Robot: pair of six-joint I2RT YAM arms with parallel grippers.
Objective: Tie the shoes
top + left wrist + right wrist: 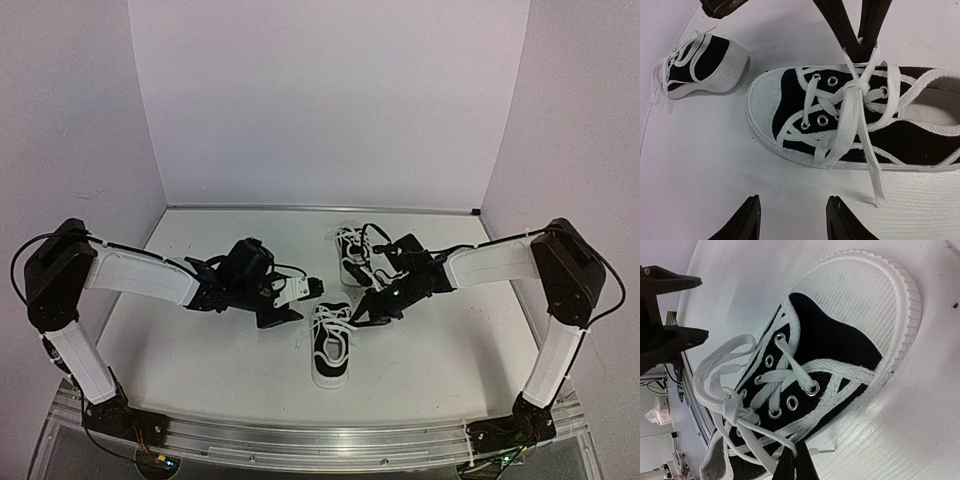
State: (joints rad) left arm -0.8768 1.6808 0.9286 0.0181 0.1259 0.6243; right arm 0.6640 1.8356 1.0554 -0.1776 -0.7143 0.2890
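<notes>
The near shoe [331, 352] is a black sneaker with a white sole, and its white laces are crossed in a knot [855, 90] over the tongue. It fills the left wrist view [790, 107] and the right wrist view [840, 340]. My right gripper [363, 312] is shut on a strand of its lace [765, 440], which rises to the pinched fingers [845, 27]. My left gripper [792, 220] is open and empty, low beside the shoe's side. One loose lace end [879, 197] lies on the table. The far shoe [351, 252] stands behind, apart from both grippers [710, 55].
The white table [200, 350] is closed in by white walls at the back and sides. A metal rail [320, 440] runs along the near edge with both arm bases on it. My left gripper also shows at the left of the right wrist view [702, 307].
</notes>
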